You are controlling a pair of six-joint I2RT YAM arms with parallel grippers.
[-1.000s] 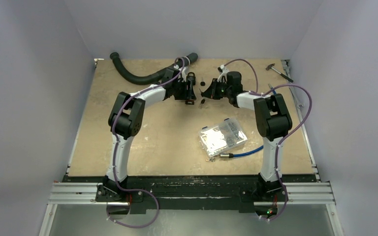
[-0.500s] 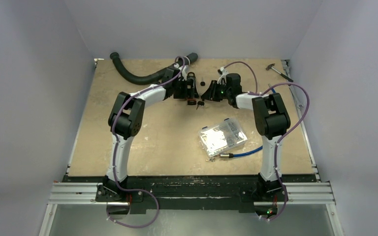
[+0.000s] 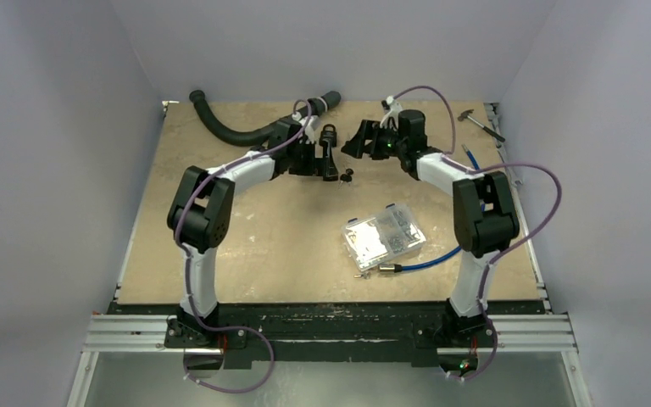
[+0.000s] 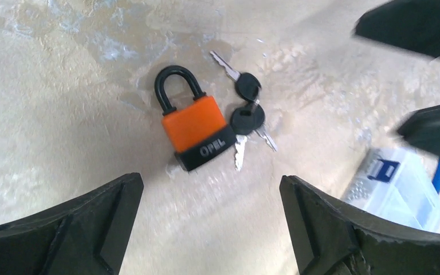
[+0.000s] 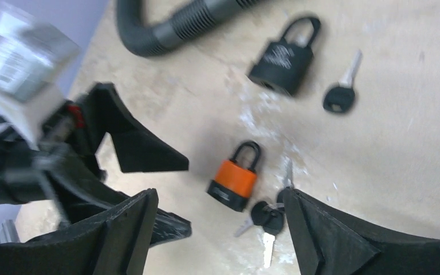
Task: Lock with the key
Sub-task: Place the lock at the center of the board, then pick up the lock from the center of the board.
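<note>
With left gripper [image 4: 209, 192] and right gripper [image 5: 219, 200] both apart and empty, you risk shoving the orange black-shackled padlock [image 4: 197, 129] while pinching the flat black-headed keys [image 4: 245, 118].

The orange padlock [image 4: 197, 134] lies flat with a bunch of keys [image 4: 246, 114] just beside one flank, so a finger finds bare table [image 3: 263, 246] only along its other flank and past the shackle. The left gripper [image 4: 210, 186] and right gripper [image 5: 220, 197], both spread wide, hang over it from opposite sides and crowd the room above. Further back lie a black padlock [image 5: 283, 57], a single key [image 5: 341, 94] and a corrugated hose [image 3: 237, 131]. Nearer, a clear parts box [image 3: 383, 236] and a blue cable [image 3: 428, 261] block the right
</note>
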